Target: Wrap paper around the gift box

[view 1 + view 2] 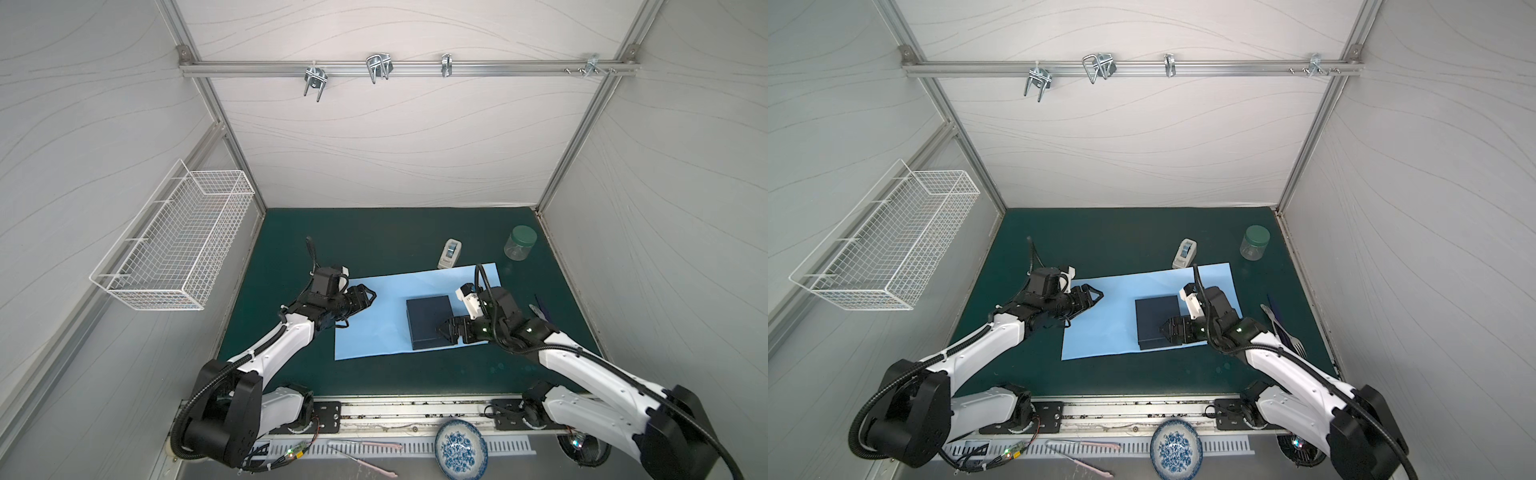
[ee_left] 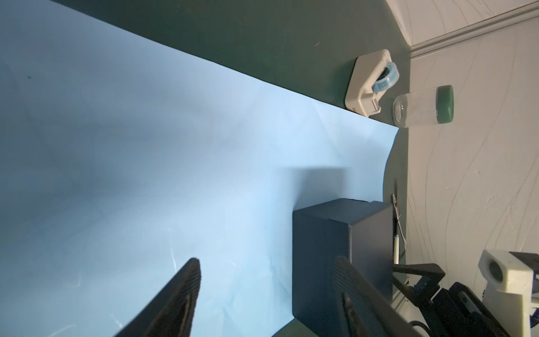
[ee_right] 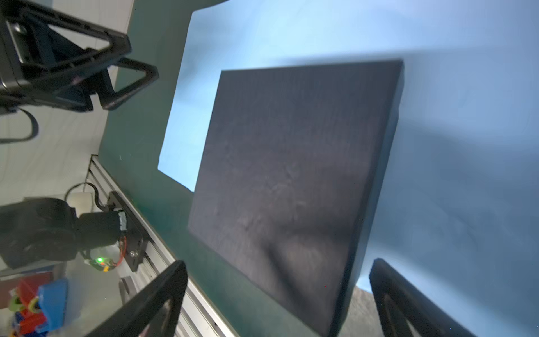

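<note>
Patterned bowl [image 1: 461,451] nearest; gift box [image 1: 428,318] on paper [image 1: 374,324]; right jaws wide.

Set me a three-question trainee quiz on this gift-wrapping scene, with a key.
1. True or false: the gift box lies on the paper.
2. Which thing stands just past the paper's far edge? A) wire basket B) tape dispenser C) patterned bowl
3. Fill the blank: the right gripper, at the box's near right corner, has its jaws ___.

Key: 1 true; 2 B; 3 open.
</note>
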{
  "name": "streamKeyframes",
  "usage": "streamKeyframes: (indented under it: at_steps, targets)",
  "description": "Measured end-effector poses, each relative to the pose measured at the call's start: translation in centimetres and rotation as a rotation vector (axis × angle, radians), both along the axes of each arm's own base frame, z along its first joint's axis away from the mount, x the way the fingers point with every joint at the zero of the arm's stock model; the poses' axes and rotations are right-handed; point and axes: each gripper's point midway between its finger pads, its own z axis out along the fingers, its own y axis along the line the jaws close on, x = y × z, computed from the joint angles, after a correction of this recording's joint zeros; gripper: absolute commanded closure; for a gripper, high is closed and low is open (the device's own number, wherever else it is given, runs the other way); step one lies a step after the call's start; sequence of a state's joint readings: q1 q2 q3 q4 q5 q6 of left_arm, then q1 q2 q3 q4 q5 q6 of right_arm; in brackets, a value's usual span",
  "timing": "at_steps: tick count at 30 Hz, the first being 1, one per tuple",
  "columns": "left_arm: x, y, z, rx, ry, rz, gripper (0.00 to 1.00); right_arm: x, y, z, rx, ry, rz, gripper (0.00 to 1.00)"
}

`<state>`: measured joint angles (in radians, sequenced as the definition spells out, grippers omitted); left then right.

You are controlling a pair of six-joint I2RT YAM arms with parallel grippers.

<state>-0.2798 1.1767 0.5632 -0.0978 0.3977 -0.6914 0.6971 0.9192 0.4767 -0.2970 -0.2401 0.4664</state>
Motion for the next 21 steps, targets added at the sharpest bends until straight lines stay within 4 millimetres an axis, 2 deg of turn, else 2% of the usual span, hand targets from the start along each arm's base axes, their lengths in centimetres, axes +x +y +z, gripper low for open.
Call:
streamKeyframes:
  at_steps: [4, 8, 14, 21]
  targets:
    - [-0.5, 0.1, 0.2, 0.003, 0.001, -0.002, 0.25, -2.5, -1.0, -1.8, -0.087, -0.026, 0.031, 0.01]
    - [-0.6, 0.2, 0.6, 0.000, -0.010, -0.002, 0.25, -3.4, -1.4, -3.5, -0.156, -0.032, 0.048, 0.01]
    - [-0.8, 0.2, 0.5, 0.005, -0.003, -0.004, 0.25, -2.2, -0.9, -6.0, -0.273, -0.005, 0.046, 0.02]
    - [-1.4, 0.4, 0.0, 0.016, 0.027, -0.007, 0.24, 1.0, 1.6, -5.4, -0.275, -0.061, 0.041, 0.06]
